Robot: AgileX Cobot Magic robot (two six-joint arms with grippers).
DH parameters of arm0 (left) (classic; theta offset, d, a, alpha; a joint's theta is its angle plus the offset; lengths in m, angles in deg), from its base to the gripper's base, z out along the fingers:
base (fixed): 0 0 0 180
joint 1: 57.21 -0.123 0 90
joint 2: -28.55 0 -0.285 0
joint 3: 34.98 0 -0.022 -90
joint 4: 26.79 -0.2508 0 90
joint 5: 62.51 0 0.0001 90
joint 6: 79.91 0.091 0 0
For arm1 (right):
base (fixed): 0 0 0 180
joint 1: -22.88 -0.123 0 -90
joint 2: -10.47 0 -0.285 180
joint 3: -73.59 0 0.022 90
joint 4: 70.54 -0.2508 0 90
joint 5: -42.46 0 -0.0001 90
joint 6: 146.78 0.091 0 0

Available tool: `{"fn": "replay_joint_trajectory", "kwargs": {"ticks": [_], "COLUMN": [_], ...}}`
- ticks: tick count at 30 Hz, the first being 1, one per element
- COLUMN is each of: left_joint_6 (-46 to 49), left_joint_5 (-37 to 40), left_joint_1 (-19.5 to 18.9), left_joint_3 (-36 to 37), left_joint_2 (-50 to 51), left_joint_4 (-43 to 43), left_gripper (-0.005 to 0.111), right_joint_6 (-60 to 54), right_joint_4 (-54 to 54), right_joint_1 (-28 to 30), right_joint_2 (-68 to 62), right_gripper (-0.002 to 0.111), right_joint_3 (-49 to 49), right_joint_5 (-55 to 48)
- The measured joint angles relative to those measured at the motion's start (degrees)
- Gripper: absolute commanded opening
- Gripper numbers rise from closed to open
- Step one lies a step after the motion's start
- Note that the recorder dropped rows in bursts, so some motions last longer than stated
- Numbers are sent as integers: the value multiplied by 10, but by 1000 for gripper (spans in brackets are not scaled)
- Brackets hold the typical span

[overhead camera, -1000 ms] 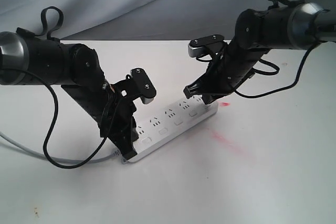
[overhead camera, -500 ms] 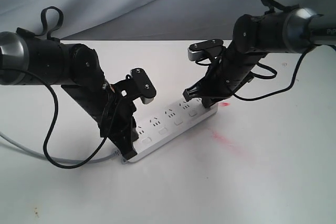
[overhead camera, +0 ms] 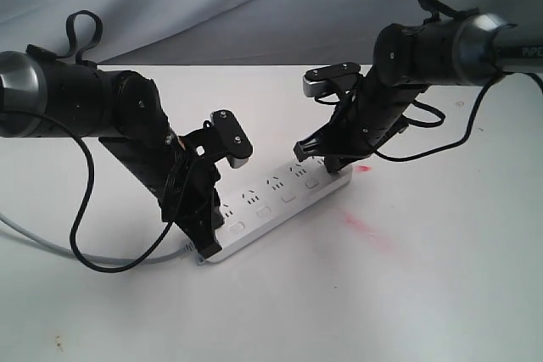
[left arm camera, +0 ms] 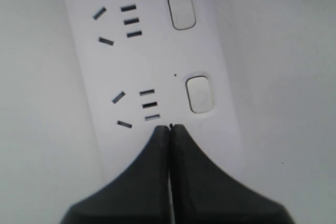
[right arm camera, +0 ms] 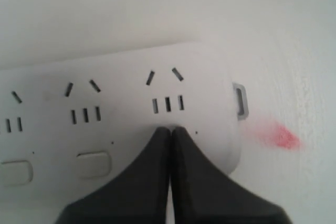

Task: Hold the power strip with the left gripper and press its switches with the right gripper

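The white power strip (overhead camera: 273,195) lies slantwise on the table, its grey cord (overhead camera: 34,239) trailing off to the left. My left gripper (overhead camera: 207,242) is shut, and its closed tips rest on the strip's near end (left arm camera: 169,127), just below a socket group and beside a switch (left arm camera: 200,94); another switch (left arm camera: 181,10) lies further along. My right gripper (overhead camera: 327,161) is also shut, its tips down on the strip's far end (right arm camera: 169,128) under the last socket group. Two switches (right arm camera: 93,164) show beside it; the end switch is hidden under the jaws.
A red smear (overhead camera: 366,228) marks the white table (overhead camera: 424,294) close to the strip's far end, also seen as a red smear (right arm camera: 283,136) in the right wrist view. Grey cloth (overhead camera: 254,6) hangs behind the table. Black cables (overhead camera: 81,226) loop from both arms.
The right arm has moved slightly down, lowering its shut tips at the strip's far end. The left arm and the strip have not moved.
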Motion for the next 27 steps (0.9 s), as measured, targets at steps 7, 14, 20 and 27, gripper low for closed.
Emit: {"fn": "replay_joint_trajectory", "kwargs": {"ticks": [7, 14, 20, 27], "left_joint_6": [0, 0, 0, 0], "left_joint_5": [0, 4, 6, 6], "left_joint_1": [0, 0, 0, 0], "left_joint_3": [0, 0, 0, 0], "left_joint_2": [0, 0, 0, 0], "left_joint_4": [0, 0, 0, 0], "left_gripper": [0, 0, 0, 0], "right_joint_6": [-18, -23, -19, -15], "right_joint_4": [-49, -52, -43, -33], "right_joint_1": [-13, -40, -41, -42], "right_joint_2": [78, 70, 66, 65], "right_gripper": [0, 0, 0, 0], "right_joint_3": [9, 9, 9, 9], "right_joint_5": [-1, -4, -6, -18]}}
